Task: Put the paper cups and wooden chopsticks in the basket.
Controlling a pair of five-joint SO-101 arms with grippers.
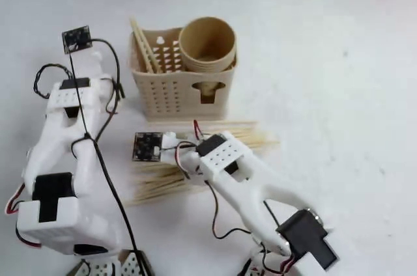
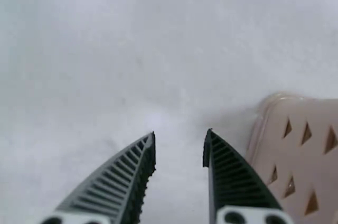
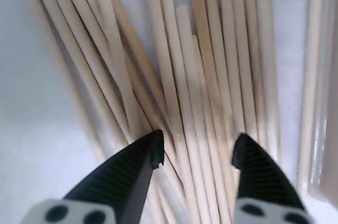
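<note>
A beige perforated basket stands at the table's back middle, holding stacked paper cups and a few wooden chopsticks leaning in its left part. Several loose chopsticks lie in a pile in front of the basket. My right gripper hovers open just over that pile, with several sticks between its fingertips. My left gripper is open over bare table, beside the basket's left corner, holding nothing.
The white table has free room to the right and behind the basket. The left arm stands at the left, the right arm at the front middle, with cables trailing between them.
</note>
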